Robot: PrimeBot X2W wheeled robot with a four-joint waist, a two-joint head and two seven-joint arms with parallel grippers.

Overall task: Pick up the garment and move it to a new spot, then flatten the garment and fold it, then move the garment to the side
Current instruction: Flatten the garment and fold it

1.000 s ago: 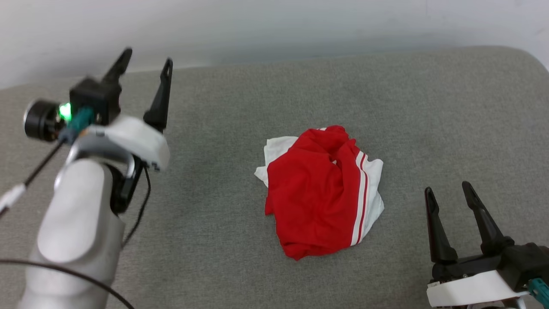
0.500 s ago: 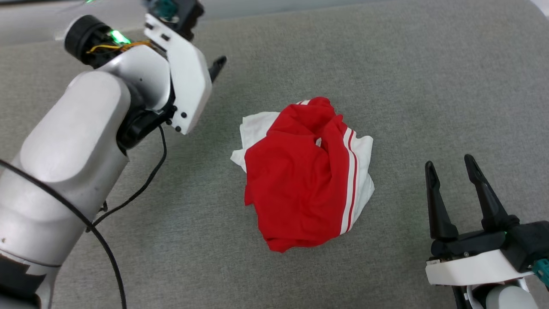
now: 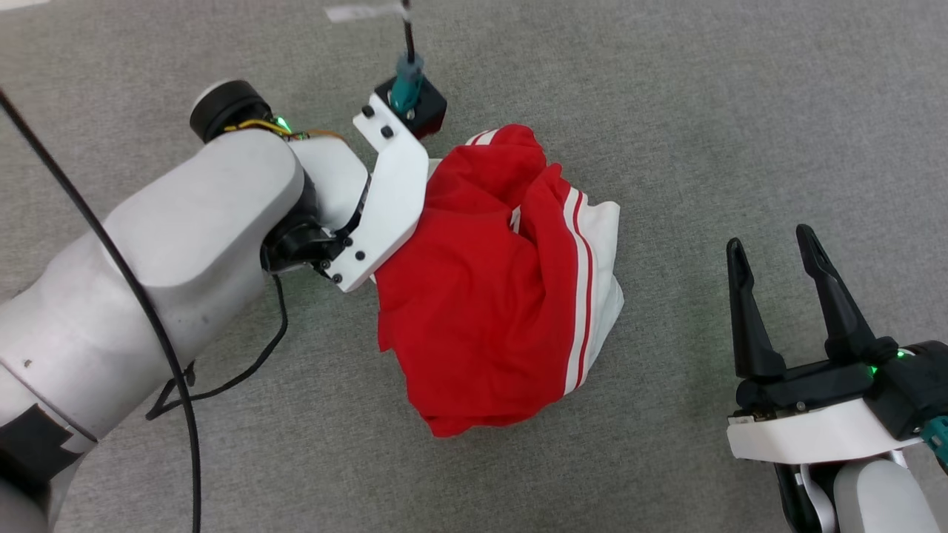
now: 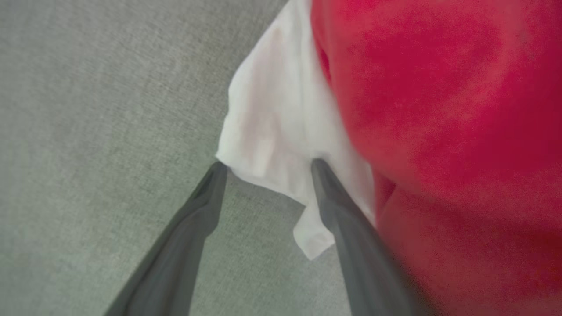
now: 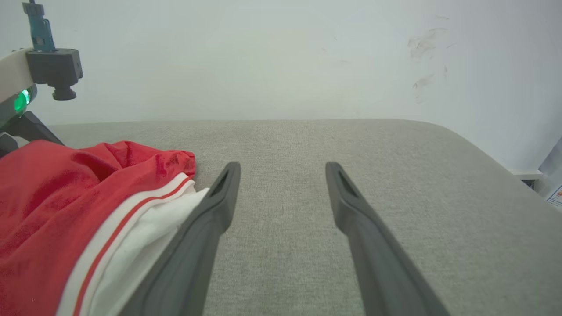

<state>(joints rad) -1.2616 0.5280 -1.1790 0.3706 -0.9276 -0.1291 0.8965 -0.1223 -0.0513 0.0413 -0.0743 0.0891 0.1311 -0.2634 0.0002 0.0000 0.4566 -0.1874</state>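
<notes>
When viewed from the head, garment (image 3: 489, 296): crumpled red-and-white heap mid-table, not lifted, not flattened.
Table (image 3: 740, 111): grey fabric top.
Left claw (image 4: 268, 164): spread wide, pinching nothing; fingertips down at the heap's 10 o'clock edge, straddling a white sleeve corner (image 4: 263, 131), one tip at the corner's outer edge, the other against white cloth just beside the red.
Right claw (image 3: 769, 238): spread, empty, well apart at 4 o'clock of the heap, fingers pointing to 12.
Just changed: left arm swung in from far out at 9 o'clock to right over the heap's edge; head camera tipped down too, so the heap's shift in picture down to camera motion, not cloth motion. Right claw parked as before.
Meaning for task: pickup, the first step, about to begin; moving, flattening, folding all still ahead.
Likely next: closing on the white corner, then lifting.
Risk: thin sleeve layer, apt to slip free or trail out alone.
</notes>
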